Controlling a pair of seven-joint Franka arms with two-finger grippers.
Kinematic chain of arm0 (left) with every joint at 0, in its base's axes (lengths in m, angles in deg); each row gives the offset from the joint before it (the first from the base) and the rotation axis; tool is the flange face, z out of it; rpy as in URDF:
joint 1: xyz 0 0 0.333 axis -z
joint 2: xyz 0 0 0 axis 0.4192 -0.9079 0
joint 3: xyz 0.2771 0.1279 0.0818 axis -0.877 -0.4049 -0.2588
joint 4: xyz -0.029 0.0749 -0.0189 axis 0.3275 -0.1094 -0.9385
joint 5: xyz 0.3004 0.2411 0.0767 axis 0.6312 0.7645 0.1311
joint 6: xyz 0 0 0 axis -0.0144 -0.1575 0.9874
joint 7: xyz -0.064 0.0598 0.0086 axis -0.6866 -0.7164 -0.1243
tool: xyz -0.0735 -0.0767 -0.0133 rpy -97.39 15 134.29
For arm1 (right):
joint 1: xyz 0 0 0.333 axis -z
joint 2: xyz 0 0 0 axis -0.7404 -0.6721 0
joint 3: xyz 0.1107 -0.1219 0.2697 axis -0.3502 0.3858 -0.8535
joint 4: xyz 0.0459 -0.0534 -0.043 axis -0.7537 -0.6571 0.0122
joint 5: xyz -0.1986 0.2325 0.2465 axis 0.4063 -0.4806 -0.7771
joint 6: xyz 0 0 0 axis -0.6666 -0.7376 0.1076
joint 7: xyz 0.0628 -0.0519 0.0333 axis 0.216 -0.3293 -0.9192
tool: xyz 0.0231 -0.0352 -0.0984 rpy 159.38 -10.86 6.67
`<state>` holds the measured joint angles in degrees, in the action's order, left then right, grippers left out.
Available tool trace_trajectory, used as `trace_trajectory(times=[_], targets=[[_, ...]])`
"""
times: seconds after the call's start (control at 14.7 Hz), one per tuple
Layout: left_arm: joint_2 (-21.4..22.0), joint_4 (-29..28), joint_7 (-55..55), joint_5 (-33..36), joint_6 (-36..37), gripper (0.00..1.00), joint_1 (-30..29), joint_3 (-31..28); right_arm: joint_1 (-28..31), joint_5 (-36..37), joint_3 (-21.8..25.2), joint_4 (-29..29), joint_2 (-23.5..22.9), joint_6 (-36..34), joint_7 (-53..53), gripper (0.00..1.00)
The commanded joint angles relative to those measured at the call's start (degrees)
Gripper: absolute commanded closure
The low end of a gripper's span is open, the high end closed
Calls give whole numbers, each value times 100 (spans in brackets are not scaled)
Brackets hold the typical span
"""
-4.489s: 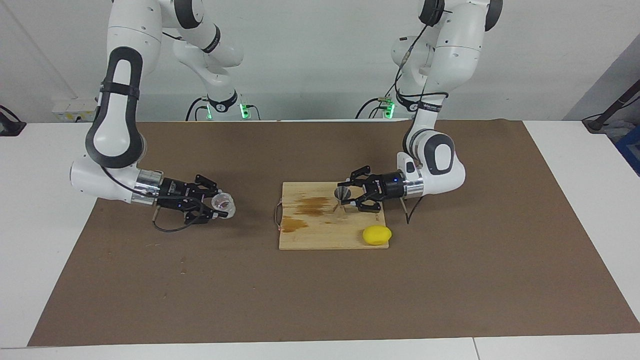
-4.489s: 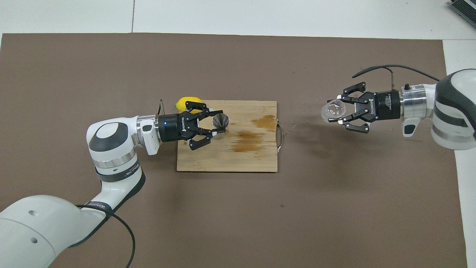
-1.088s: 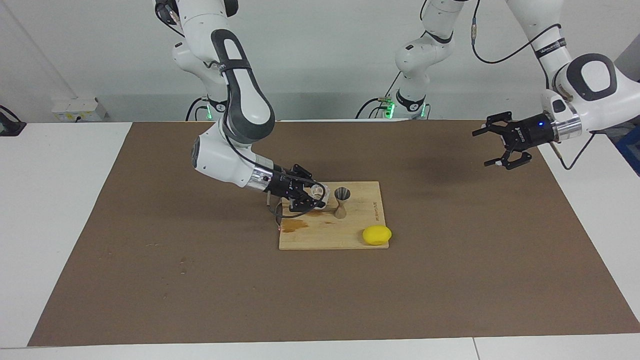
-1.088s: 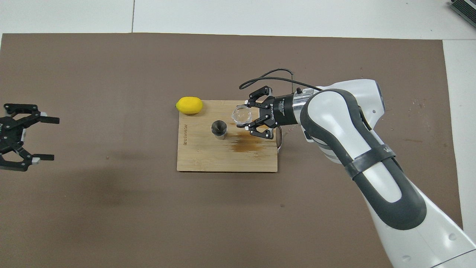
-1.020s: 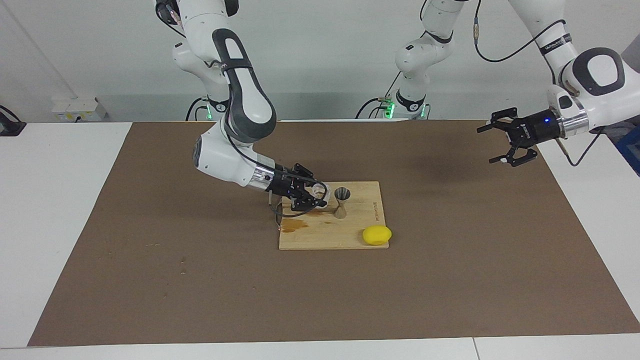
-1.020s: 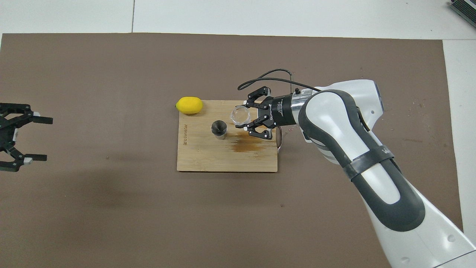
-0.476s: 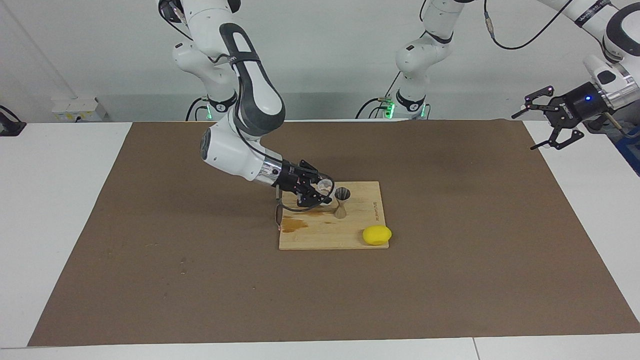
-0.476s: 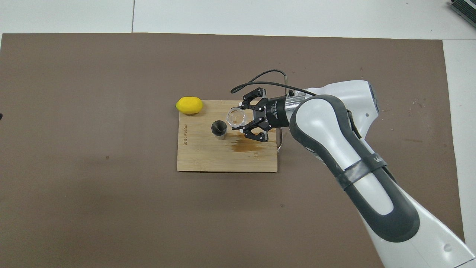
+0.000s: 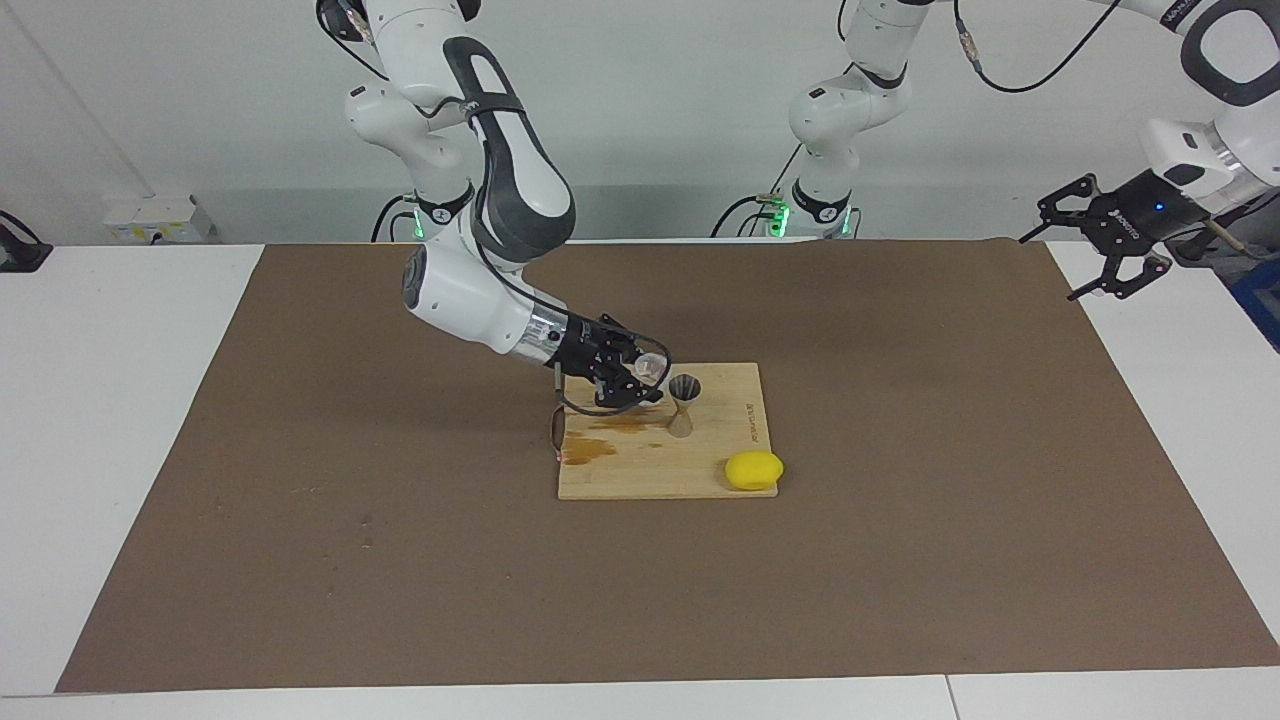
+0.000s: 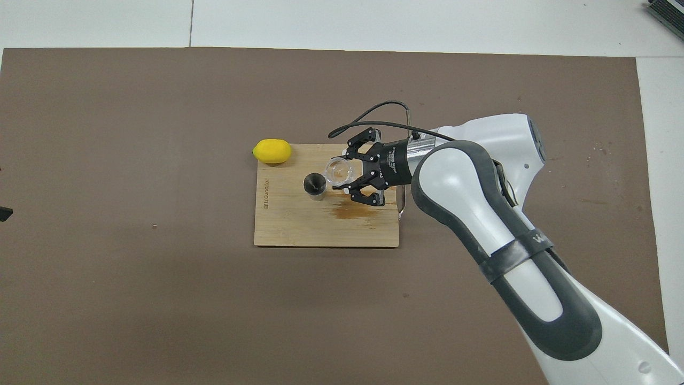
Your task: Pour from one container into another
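Right end effector (image 9: 650,380) is clamped on the glass cup (image 9: 652,368), right beside the jigger (image 9: 683,404). Left end effector (image 9: 1075,252) hangs spread apart over the counter's (image 9: 150,400) edge.

No legible text on cutting board (image 10: 299,224) engraving.

Right end effector (image 9: 648,378) clamped, arm angled down. Left end effector (image 9: 1087,243) spread wide, raised, moving at left arm's end.

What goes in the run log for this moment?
right gripper: holds clear glass cup beside silvery metal jigger | left gripper: open, moving | pour: not started
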<state>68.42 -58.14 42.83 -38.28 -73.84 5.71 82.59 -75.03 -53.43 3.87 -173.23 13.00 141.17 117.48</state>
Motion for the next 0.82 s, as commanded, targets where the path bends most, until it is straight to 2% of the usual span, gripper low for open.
trace_trajectory(times=[0.0, 0.2, 0.48, 0.75], targets=[[85, 123, -1451, 549, -78, 0, 412, -30, -174, 291, 85, -96, 144, 79, 288, 100], [349, 0, -2745, 743, -17, 0, 703, -21, -175, 528, 85, -70, 144, 79, 429, 100], [771, -474, -4415, 1165, -16, 0, 1195, -3, -175, 914, 94, 9, 144, 61, 709, 100], [1184, -913, -5242, 1499, -261, 0, 1512, -3, -245, 1065, 85, 141, 126, 61, 973, 100]])
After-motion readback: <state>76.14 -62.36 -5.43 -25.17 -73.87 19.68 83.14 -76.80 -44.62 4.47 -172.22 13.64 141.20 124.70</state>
